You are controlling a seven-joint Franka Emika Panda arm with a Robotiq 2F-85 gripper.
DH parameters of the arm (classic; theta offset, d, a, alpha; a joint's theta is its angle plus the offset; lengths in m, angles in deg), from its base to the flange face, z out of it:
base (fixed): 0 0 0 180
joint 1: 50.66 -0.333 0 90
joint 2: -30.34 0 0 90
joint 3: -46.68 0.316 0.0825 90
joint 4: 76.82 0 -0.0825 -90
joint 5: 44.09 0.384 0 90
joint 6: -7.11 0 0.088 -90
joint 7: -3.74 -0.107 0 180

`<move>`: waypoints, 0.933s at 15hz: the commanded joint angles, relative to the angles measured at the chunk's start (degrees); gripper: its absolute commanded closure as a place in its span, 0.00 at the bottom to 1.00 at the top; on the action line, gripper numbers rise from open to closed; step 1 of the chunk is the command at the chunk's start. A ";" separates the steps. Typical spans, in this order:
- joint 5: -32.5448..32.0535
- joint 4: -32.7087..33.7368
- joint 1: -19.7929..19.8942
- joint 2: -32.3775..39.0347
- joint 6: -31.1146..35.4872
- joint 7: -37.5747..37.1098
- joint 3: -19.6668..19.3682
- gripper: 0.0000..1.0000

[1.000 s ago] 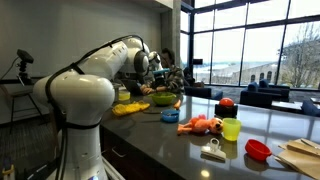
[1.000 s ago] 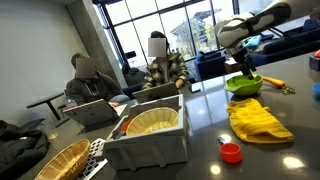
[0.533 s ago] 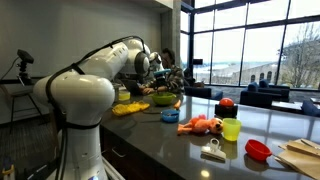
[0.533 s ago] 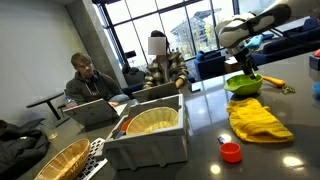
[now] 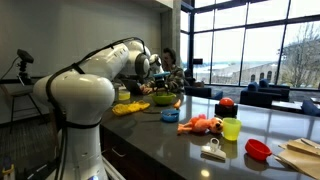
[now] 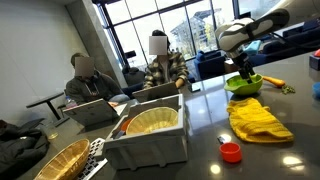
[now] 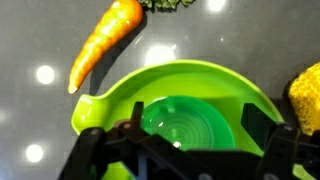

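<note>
We are holding the gripper [image 7: 180, 150] directly above the green bowl [image 7: 185, 105], with its fingers spread wide and pinching nothing. The bowl is standing upright on the dark worktop [image 7: 35, 40], mouth upward, just beneath the gripper; we are judging that the two are not touching. We are also judging that the wide spread is keeping both fingers clear of the smaller, darker green bowl inside the green bowl, which is showing between them. The carrot [image 7: 105, 40] is lying flat on the worktop just beyond the gripper, past the bowl's rim and apart from it. The yellow cloth [image 7: 308, 95] is lying to one side of the gripper, near the rim. The wrist view is showing the finger spread and the smaller bowl inside the green bowl, which neither exterior view is resolving. In an exterior view the arm [image 6: 262, 25] is reaching over the bowl from above. That view is also showing a grey bin [image 6: 150, 140] and a red cap [image 6: 231, 152], both well apart from the gripper and outside the wrist view.
</note>
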 commanded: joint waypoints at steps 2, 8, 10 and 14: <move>2.41 1.10 0.77 1.34 4.32 0.83 1.63 0.00; 0.12 2.18 -0.04 5.04 7.05 -1.53 -1.30 0.00; -0.26 2.61 -0.02 6.27 7.33 -2.04 -1.91 0.00; -0.34 3.49 -0.26 6.47 6.44 -2.77 -2.57 0.00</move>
